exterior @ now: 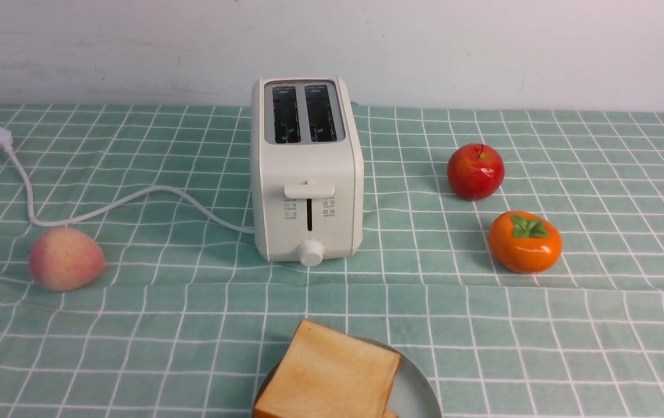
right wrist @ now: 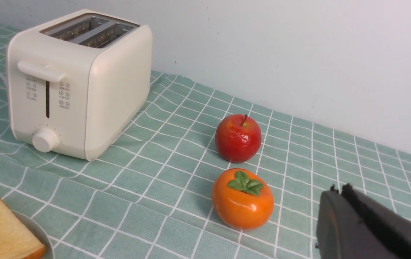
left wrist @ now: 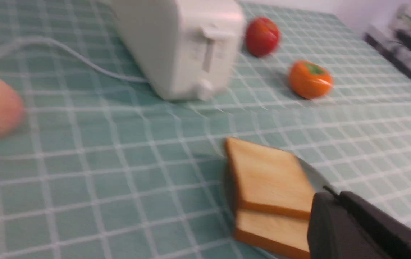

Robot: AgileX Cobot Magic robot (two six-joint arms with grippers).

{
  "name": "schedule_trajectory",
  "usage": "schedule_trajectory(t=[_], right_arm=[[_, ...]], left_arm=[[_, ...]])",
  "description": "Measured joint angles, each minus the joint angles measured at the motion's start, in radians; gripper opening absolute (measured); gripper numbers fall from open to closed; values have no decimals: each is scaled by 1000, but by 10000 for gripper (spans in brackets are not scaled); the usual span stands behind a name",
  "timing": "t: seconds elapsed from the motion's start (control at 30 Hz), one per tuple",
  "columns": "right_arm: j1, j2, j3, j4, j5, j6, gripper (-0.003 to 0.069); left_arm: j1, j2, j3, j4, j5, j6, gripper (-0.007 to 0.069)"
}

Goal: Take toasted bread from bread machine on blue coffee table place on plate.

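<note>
Two slices of toasted bread (exterior: 332,374) lie stacked on the plate (exterior: 419,389) at the near edge of the blue coffee table (exterior: 163,325). In the left wrist view the upper slice (left wrist: 268,176) sits askew over the lower one (left wrist: 270,228). The bread machine (exterior: 307,174) stands mid-table with both slots empty and its lever up. Neither arm shows in the front view. My left gripper (left wrist: 329,192) is shut and empty, held well above the table. My right gripper (right wrist: 338,189) is shut and empty, off to the right of the orange fruit.
A red apple (exterior: 475,172) and an orange persimmon (exterior: 524,241) sit right of the toaster. A peach (exterior: 66,259) lies at the left. The white cord runs left to its plug (exterior: 0,137). A wall closes off the back.
</note>
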State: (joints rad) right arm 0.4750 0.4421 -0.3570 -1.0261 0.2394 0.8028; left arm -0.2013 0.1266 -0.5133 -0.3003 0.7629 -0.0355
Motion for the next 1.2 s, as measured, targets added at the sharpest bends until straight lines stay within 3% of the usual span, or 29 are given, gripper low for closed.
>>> schedule_trajectory(t=[0.27, 0.4, 0.63, 0.73, 0.83, 0.87, 1.03, 1.2], right_arm=[[0, 0, 0, -47, -12, 0, 1], [0, 0, 1, -63, -12, 0, 3], [0, 0, 1, -71, -13, 0, 11], [0, 0, 1, -75, -13, 0, 12], [0, 0, 1, -76, -13, 0, 15], [0, 0, 1, -76, -13, 0, 17], [0, 0, 1, -76, -13, 0, 23], [0, 0, 1, -77, -13, 0, 30]], left_arm=[[136, -138, 391, 70, -324, 1, -14], [160, -138, 522, 70, -334, 1, -14], [164, -138, 542, 80, -343, -11, -13], [164, -138, 542, 125, -348, -70, -13], [164, -138, 542, 240, -354, -206, -13], [164, -138, 542, 332, -363, -321, -12], [164, -138, 542, 494, -374, -571, -8], [164, -138, 542, 537, -377, -644, -4]])
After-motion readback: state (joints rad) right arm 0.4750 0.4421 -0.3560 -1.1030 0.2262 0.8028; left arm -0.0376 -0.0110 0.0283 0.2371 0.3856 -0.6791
